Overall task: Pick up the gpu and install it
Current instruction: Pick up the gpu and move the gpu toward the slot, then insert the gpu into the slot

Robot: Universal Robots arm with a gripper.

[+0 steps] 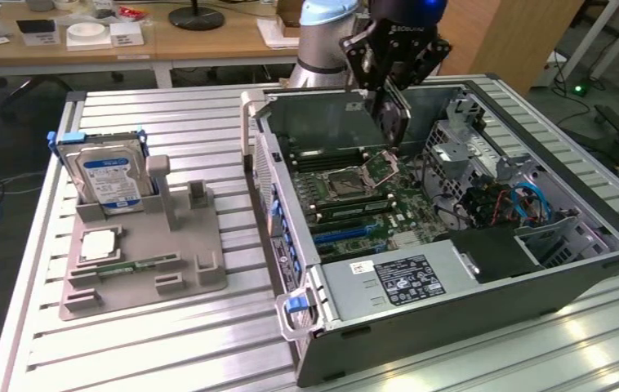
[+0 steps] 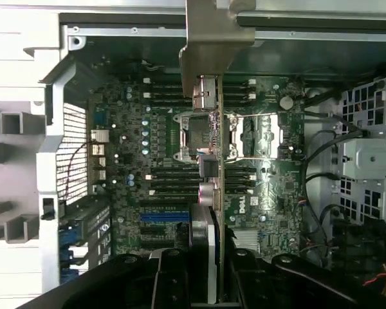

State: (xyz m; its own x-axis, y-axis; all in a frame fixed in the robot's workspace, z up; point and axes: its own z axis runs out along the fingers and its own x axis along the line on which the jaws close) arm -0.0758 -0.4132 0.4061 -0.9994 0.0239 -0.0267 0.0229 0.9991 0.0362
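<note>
- The 1 arm reaches down from the back of the table, its wrist over the open computer case (image 1: pixel 571 269), with the gripper (image 1: pixel 384 82) pointing down into the case.
- The gripper's fingers (image 2: pixel 174 280) are closed on the gpu (image 1: pixel 389 118), 1 on each flat face, pinching it at one end.
- The gpu hangs below the fingers, inside the top of the case and above the motherboard (image 1: pixel 397 204), near the processor socket (image 1: pixel 380 167).
- It is held on edge: the wrist view meets it edge-on as a thin dark strip (image 2: pixel 209 193). Its long axis runs away from the fingers and over the board, roughly level.
- The bracket (image 2: pixel 212 38) sits at the end far from the fingers.
- The gpu is thin, flat, black and rectangular; the bracket is a bent silvery metal plate.
- The case is a grey metal box lying on its side, with a green board, black slots, 1 blue slot and a labelled power supply (image 1: pixel 397 282).
- On the exterior view's left, a grey plastic holder (image 1: pixel 179 253) carries a silver hard drive (image 1: pixel 110 175) standing upright, on a table (image 1: pixel 179 343) of ribbed metal slats.
</note>
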